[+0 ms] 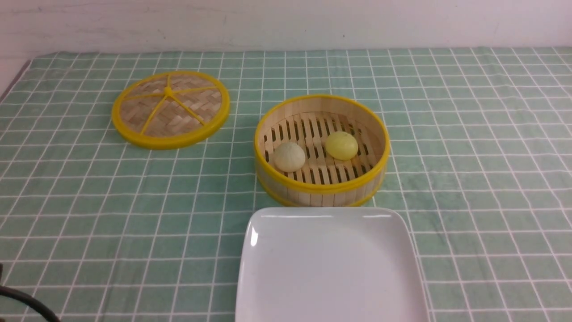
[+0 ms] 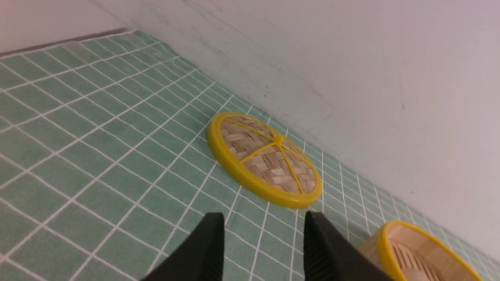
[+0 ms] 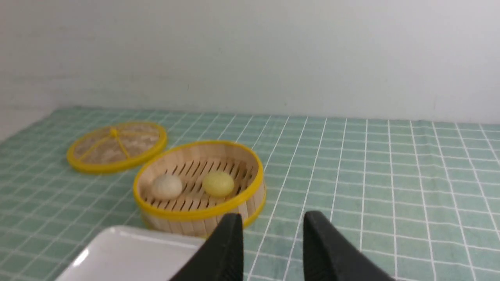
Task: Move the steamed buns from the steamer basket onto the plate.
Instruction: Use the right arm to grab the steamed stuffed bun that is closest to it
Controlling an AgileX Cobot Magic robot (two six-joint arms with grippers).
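I am hovering my left gripper (image 2: 263,218) over the cloth (image 1: 469,156) short of the lid (image 1: 170,109), jaws parted with nothing between them. My right gripper (image 3: 273,216) is hanging back from the basket (image 1: 321,188), jaws likewise parted and empty.

Both buns are sitting on the basket's slats. The white bun (image 1: 289,156) is toward my left and the yellow bun (image 1: 342,145) is toward my right and a little farther back, the two apart from each other. The plate (image 1: 330,268) is lying bare just in front of the basket.

What I am worrying about:
- **The wall:** it is standing upright around the buns, so if I am slanting in, a finger is likely to catch the rim and shove or tip the light basket.
- **The buns:** they are round and look soft. Pinching too high is likely to squirt one out, and squeezing hard is likely to dent it.
- **My arms:** the buns are near each other, so if both arms are reaching in together they are risking a knock.
- **The way out:** lifting too low means clipping the rim and dropping a bun on the cloth.
- **The release:** the plate is glossy with a shallow rim, so a bun let go from too high may roll off.
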